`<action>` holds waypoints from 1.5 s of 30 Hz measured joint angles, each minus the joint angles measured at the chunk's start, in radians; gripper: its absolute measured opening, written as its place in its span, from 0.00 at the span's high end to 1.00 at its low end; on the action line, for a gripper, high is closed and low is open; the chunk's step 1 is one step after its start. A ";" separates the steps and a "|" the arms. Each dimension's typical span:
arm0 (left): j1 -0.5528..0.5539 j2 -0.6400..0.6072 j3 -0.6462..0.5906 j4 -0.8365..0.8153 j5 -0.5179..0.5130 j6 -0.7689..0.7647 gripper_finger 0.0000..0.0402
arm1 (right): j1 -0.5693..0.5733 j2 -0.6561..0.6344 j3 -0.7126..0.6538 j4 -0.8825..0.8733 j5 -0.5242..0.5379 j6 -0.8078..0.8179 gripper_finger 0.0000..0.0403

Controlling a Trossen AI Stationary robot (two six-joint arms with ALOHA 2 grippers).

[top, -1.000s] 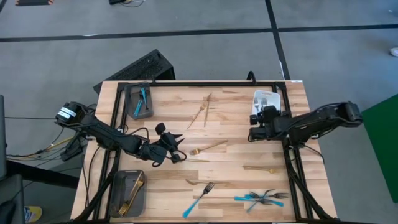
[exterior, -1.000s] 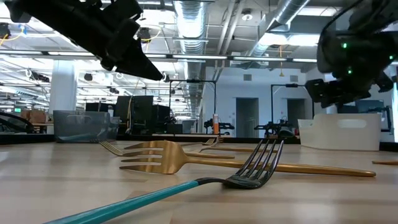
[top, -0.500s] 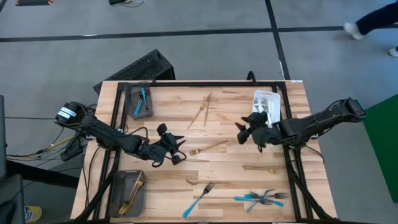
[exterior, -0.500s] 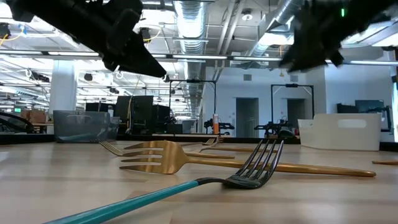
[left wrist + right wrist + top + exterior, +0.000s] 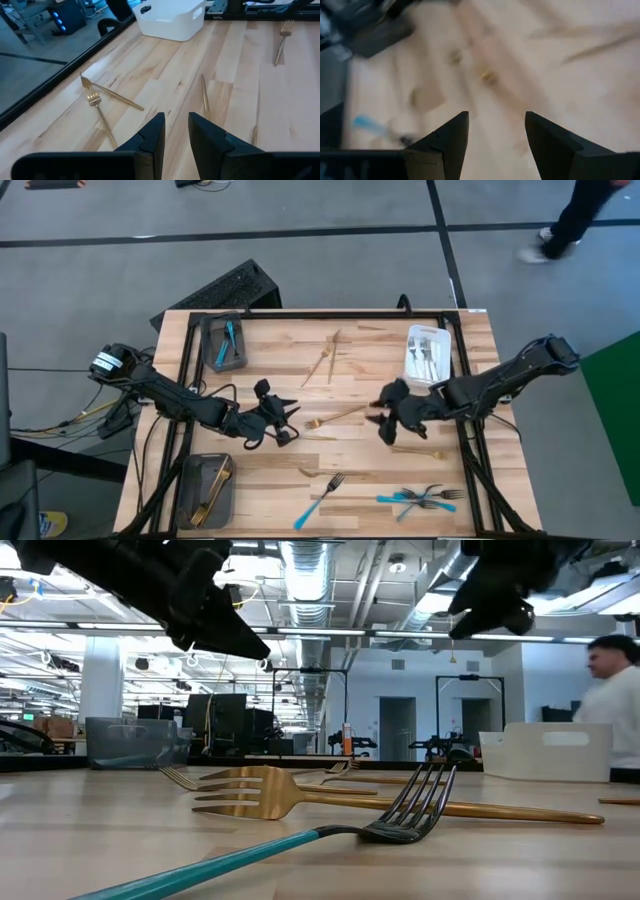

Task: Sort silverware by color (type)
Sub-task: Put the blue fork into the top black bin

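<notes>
The right gripper (image 5: pixel 383 409) swings mid-frame with its jaws half open and empty, passing the gold fork (image 5: pixel 336 418) just beside it. The left gripper (image 5: pixel 285 420), left of the fork, has a small gap and holds nothing.

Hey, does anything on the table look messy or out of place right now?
Yes: near the table's front right, several turquoise-handled forks lie crossed in a tangle. Loose gold forks lie scattered mid-table, outside any tray.
</notes>
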 joint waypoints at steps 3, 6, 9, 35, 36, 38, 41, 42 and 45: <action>-0.005 0.000 0.000 -0.004 0.000 0.014 0.81 | 0.014 0.036 0.002 -0.015 -0.146 0.086 0.46; -0.008 0.000 0.000 -0.009 0.000 0.053 0.81 | 0.053 0.067 0.002 -0.039 -0.235 0.164 0.46; -0.008 0.000 0.000 -0.020 -0.001 0.059 0.81 | 0.102 0.085 0.002 -0.088 -0.277 0.267 0.46; -0.004 0.000 0.000 -0.113 0.070 0.096 0.81 | 0.647 0.272 0.084 -0.333 -0.461 0.818 0.46; -0.004 0.000 0.000 -0.113 0.070 0.096 0.81 | 0.644 0.293 0.084 -0.320 -0.480 0.819 0.46; -0.004 0.000 0.000 -0.113 0.070 0.096 0.81 | 0.642 0.332 0.083 -0.274 -0.504 0.822 0.46; -0.004 0.000 0.000 -0.113 0.070 0.096 0.81 | 0.642 0.384 0.083 -0.181 -0.512 0.846 0.46; -0.004 0.000 0.000 -0.113 0.070 0.096 0.81 | 0.639 0.401 0.083 -0.151 -0.515 0.847 0.46; -0.004 0.000 0.000 -0.113 0.070 0.095 0.81 | 0.636 0.445 0.083 -0.102 -0.515 0.844 0.46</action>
